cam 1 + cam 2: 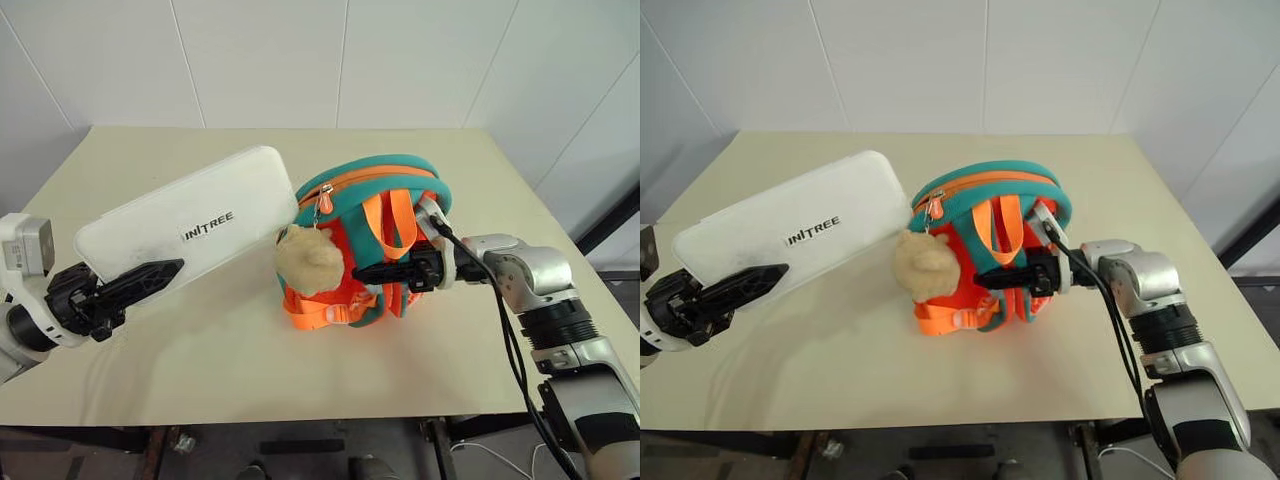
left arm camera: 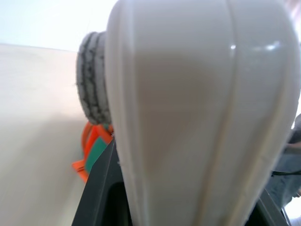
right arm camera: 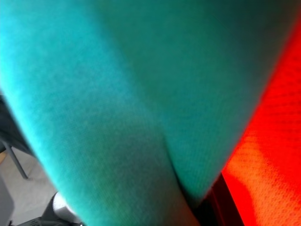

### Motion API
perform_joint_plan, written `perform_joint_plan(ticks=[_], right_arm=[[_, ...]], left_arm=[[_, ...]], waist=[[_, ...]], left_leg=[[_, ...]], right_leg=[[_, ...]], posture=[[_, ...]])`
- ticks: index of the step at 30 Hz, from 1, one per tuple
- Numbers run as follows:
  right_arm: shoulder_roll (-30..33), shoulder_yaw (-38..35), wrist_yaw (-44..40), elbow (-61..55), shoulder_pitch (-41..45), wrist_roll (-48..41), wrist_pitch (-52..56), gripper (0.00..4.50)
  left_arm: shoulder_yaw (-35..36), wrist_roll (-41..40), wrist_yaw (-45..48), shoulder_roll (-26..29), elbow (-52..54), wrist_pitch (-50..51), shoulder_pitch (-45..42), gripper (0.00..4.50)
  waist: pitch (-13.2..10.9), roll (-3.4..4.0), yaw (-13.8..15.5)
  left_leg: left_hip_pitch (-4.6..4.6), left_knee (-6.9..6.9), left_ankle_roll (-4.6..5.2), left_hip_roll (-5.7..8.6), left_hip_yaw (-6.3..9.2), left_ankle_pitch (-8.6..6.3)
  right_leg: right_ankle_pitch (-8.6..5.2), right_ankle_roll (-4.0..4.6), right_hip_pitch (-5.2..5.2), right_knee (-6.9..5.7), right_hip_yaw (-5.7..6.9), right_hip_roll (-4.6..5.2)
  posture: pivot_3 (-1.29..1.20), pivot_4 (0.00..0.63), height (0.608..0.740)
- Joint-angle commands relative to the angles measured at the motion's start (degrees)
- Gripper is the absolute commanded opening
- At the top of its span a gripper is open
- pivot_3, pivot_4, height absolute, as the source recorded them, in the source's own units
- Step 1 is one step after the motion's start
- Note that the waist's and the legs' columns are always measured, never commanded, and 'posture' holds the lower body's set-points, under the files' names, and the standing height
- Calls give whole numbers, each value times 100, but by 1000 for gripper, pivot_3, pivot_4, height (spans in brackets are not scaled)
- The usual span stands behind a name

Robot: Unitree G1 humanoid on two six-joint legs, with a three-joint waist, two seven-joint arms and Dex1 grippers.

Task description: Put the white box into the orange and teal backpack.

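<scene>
The white box (image 1: 190, 225), flat and long with dark lettering, is held off the table and tilted, its far end close to the backpack's zipper. My left gripper (image 1: 150, 277) is shut on the box's near end, one black finger lying across its top face. The orange and teal backpack (image 1: 372, 195) stands at the table's middle, with a tan plush charm (image 1: 310, 262) hanging at its front. My right gripper (image 1: 378, 272) reaches in from the right and is shut on the backpack's teal edging (image 3: 141, 94) beside the orange straps. The box (image 2: 202, 117) looms close in the left wrist view.
The beige table (image 1: 220, 370) has open surface in front of and behind the backpack; its front edge runs near the bottom of the view. A white tiled wall stands behind. A black cable (image 1: 505, 330) trails along my right arm.
</scene>
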State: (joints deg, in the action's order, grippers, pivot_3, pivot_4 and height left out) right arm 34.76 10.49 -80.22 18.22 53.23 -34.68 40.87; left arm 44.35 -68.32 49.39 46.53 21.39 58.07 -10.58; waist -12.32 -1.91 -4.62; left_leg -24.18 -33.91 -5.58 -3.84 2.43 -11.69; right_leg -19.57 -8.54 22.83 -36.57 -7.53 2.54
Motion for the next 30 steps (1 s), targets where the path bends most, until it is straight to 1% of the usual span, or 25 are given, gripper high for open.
perform_joint_plan(ticks=[1, 5, 7, 9, 12, 17, 20, 23, 26, 28, 30], right_arm=[[-43, -87, -168, -125, 51, 64, -59, 32], [18, -138, -227, -303, -64, 56, 28, 32], [135, -172, -289, -392, -121, 35, 100, 32], [324, -185, -469, -495, -171, -18, 239, 32], [651, -179, -780, -754, -263, -135, 465, 32], [824, -173, -849, -840, -254, -158, 531, 32], [819, -153, -838, -794, -178, -110, 481, 32], [750, -158, -799, -765, -110, -93, 427, 32], [681, -151, -754, -772, -89, -82, 380, 32], [622, -121, -747, -775, -71, -59, 335, 32], [541, -77, -769, -747, -2, -24, 286, 32]], left_arm=[[-215, 48, 216, 207, 225, -336, 39, 1365], [-539, 492, 381, 228, -101, -833, -17, 1365], [-646, 610, 323, 187, -366, -1043, -215, 1365], [-728, 651, 391, 203, -591, -1166, -346, 1365], [-969, 865, 704, 359, -793, -1280, -310, 1365], [-1772, 1896, 1378, 748, -996, -1949, -46, 1365], [-2040, 2109, 1409, 704, -1136, -2173, -285, 1365], [-2439, 2555, 1574, 871, -1117, -2495, -453, 1365], [-2857, 2954, 1478, 969, -1145, -2627, -762, 1365], [-3208, 3170, 1414, 957, -1240, -2640, -1167, 1365], [-3686, 3194, 1446, 964, -1347, -2172, -1809, 1365]], waist=[[0, 0, -8], [0, 1, -8], [0, 1, -3], [0, 1, 4], [-1, 1, 24], [0, 1, 21], [-1, 1, 26], [-1, 1, 51], [-1, 2, 94], [-1, 2, 126], [-1, 2, 161]], left_leg=[[0, 0, 0, 0, 0, 0], [0, 0, 0, 0, 0, 0], [1, -1, 0, 0, 0, 0], [0, -2, 0, 0, 0, 0], [-1, -4, 3, 1, 0, -2], [0, -4, 4, 1, -2, -3], [1, -4, 4, 0, -2, -3], [0, -5, 5, 1, -2, -3], [-1, -4, 5, 0, -1, -3], [0, -5, 5, 0, -2, -3], [0, -10, 6, 0, -1, -3]], right_leg=[[0, 0, 0, 0, 0, 0], [0, 0, 0, 0, 0, -2], [0, 0, -1, -1, 0, -1], [0, 0, -1, -2, 0, -2], [0, 0, -2, 1, 0, -1], [-1, 0, -3, 2, 0, -1], [-1, 0, -3, 1, 0, -2], [0, 0, -3, 2, 0, -1], [-1, 0, -3, 2, 0, -2], [0, 0, -3, 2, 0, -2], [0, -1, -3, -1, 1, -4]], posture=[[0, 150, 740], [0, 150, 740], [0, 150, 740], [0, 150, 740], [0, 150, 740], [0, 150, 740], [0, 150, 740], [0, 150, 740], [0, 150, 740], [0, 150, 740], [0, 150, 740]])
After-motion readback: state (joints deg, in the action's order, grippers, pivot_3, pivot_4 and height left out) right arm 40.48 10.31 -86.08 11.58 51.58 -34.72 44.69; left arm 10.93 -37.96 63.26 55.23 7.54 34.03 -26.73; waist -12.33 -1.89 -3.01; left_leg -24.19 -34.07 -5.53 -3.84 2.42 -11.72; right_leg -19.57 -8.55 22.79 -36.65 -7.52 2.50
